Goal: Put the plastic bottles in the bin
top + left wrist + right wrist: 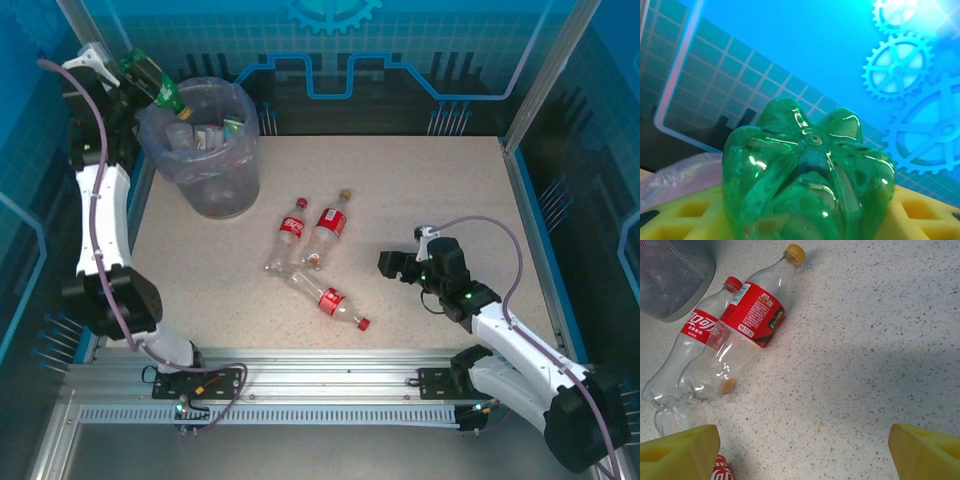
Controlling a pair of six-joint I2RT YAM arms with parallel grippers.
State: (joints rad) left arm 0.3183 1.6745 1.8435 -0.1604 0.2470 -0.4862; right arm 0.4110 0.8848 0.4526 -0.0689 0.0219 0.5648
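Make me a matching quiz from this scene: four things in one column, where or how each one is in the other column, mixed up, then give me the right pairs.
Column one:
1. green bottle
2. gold-capped bottle
3. right gripper
4. bin

Column two:
A. open, above the table
B. lying on its side on the table
C. standing at the table's far left corner
D. held in the left gripper

Pairs: 1-D, 2-B, 3-A, 4-C.
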